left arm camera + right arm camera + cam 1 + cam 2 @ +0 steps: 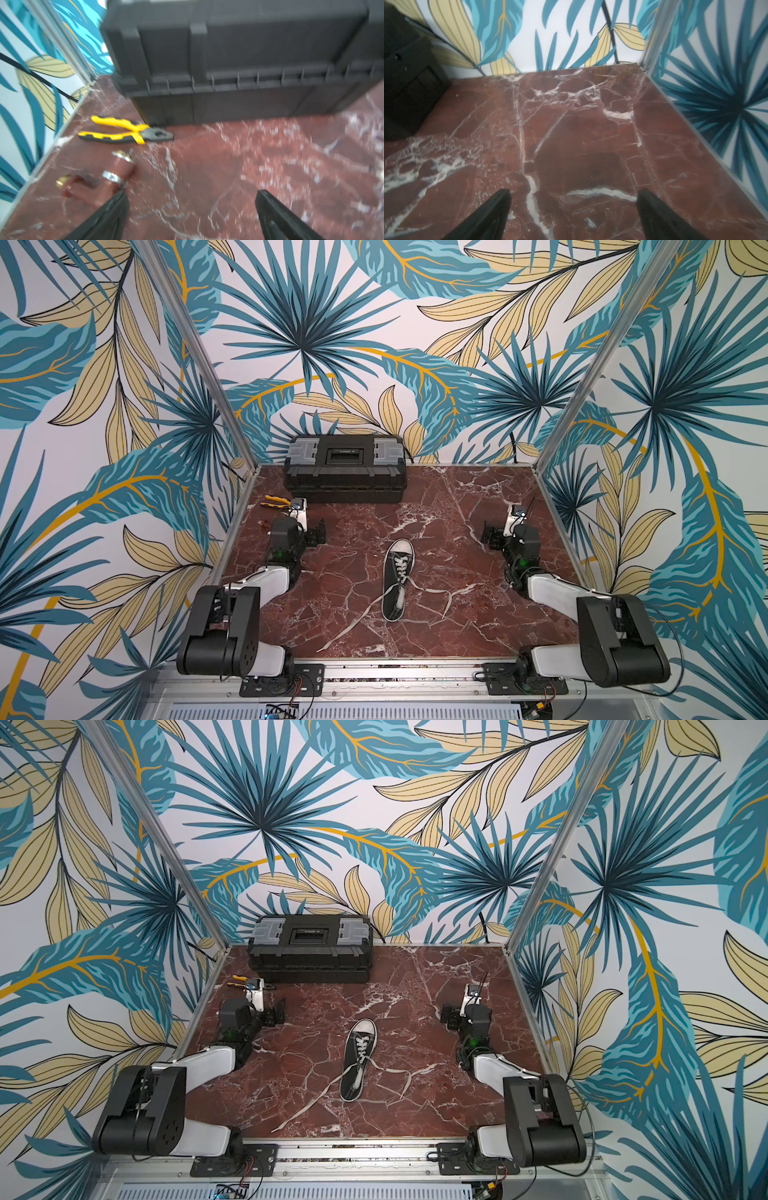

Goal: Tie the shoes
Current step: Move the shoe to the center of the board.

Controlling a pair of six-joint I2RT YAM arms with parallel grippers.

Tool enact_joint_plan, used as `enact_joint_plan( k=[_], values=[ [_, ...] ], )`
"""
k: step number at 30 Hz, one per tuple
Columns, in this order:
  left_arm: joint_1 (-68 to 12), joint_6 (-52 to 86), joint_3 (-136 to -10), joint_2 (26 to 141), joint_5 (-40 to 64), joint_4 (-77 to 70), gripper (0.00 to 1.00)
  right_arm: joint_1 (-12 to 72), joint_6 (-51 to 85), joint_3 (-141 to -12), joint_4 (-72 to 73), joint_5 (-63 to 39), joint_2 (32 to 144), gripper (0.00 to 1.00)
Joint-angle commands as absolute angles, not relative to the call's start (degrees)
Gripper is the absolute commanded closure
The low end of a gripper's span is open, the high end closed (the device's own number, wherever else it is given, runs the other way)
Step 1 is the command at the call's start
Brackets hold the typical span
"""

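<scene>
Only blurred fingertips (116,205) of left tool (191,192)

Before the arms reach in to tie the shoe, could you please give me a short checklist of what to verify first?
1. The left gripper is open and empty: ok.
2. The right gripper is open and empty: ok.
3. The sneaker stands on its sole between the two arms, with its toe toward the toolbox: ok.
4. The laces are untied, with both ends lying free to be picked up: ok.
5. The pliers are clear of the sneaker, beside the toolbox: ok.
6. The laces are threaded through every eyelet: cannot tell.
</scene>
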State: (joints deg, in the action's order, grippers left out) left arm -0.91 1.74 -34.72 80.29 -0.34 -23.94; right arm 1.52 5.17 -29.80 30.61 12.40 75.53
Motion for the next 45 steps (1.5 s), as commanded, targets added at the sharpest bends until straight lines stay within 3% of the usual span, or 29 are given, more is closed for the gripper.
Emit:
enact_joint_plan(
  k=[1,6,10,14,18,25,30,34,39,45],
  values=[
    [-0.5,8.7,-41.3,78.0,3.6,-7.0,0.0,1.3,12.6,-36.3,10.3,16.0,69.8,0.01],
    [-4.2,20.4,-40.2,75.3,21.0,-5.8,0.0,2.7,19.9,-43.9,-11.3,-3.6,65.3,0.04],
    [-15.0,22.5,-40.0,71.3,19.0,6.3,0.01,10.2,20.7,-47.0,-26.2,-12.8,63.7,0.06],
    [-24.8,24.1,-40.5,69.7,15.3,20.2,0.03,19.5,23.5,-47.6,-32.0,-16.7,64.5,0.11],
    [-28.4,24.6,-39.5,69.6,16.0,24.0,0.03,29.4,28.0,-47.4,-29.8,-15.9,66.8,0.16],
    [-28.4,27.8,-39.7,79.5,27.0,11.9,0.04,40.6,34.2,-48.7,-17.0,-16.8,80.1,0.28],
    [-29.7,27.9,-41.1,85.0,28.2,8.4,0.06,41.1,35.3,-49.0,-9.9,-16.9,86.8,0.42],
    [-30.1,29.0,-44.5,91.6,29.3,5.3,0.16,41.2,35.4,-50.4,-7.9,-18.6,91.1,0.57],
    [-31.8,29.6,-49.9,98.6,30.1,3.2,0.29,41.1,33.5,-51.7,-9.7,-15.8,92.4,0.67],
    [-31.9,29.6,-53.7,102.9,30.1,0.8,0.29,38.9,29.7,-55.5,-11.6,-13.3,96.0,0.76]
  ],
)
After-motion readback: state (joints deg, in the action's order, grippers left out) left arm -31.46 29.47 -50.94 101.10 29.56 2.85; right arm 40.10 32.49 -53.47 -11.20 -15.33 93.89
